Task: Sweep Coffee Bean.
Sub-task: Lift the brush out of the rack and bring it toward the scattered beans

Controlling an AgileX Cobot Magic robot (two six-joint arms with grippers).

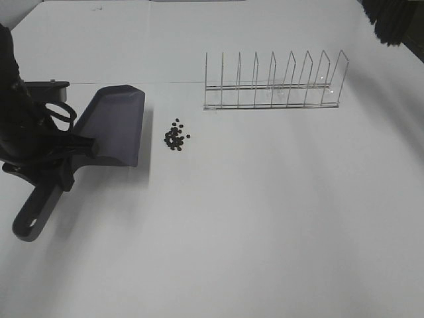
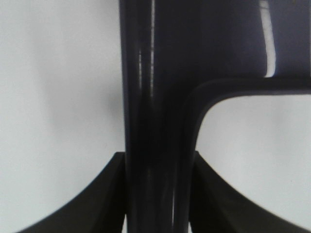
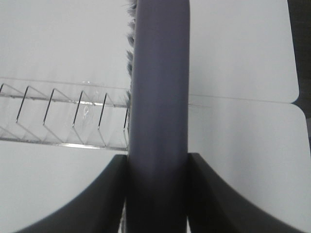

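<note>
Left tool [image 2: 158, 162]: clenched on the dark handle of the dustpan [image 1: 116, 126]; in the left wrist view you see a finger pressed against each side of it.
Right tool [image 3: 158, 162]: clamped around the grey-purple handle of the brush [image 3: 158, 87].
Coffee beans [image 1: 175, 136]: one small tight heap on the bench [image 1: 265, 238], just beside the dustpan's long edge but not touching it, on the side that faces the rack [image 1: 271, 86].
Key relation: the heap lies between the dustpan and the brush. Your left arm is much the nearer, but it is busy steadying the dustpan. Your right arm has to cross the bench, set the brush down on the rack side of the heap, and draw it toward the dustpan.
Axis: the dustpan's edge runs roughly front to back in the high view, so you probably want the brush head parallel to it.
Distance: the brush is well apart from the beans, out past the rack.
Hidden: your right arm is cut off in the high view; only a dark fringe, likely the bristles [image 1: 391, 23], shows at the far corner.
Unclear: neither wrist view shows the beans, and you cannot tell whether the dustpan's edge sits flat on the bench.
</note>
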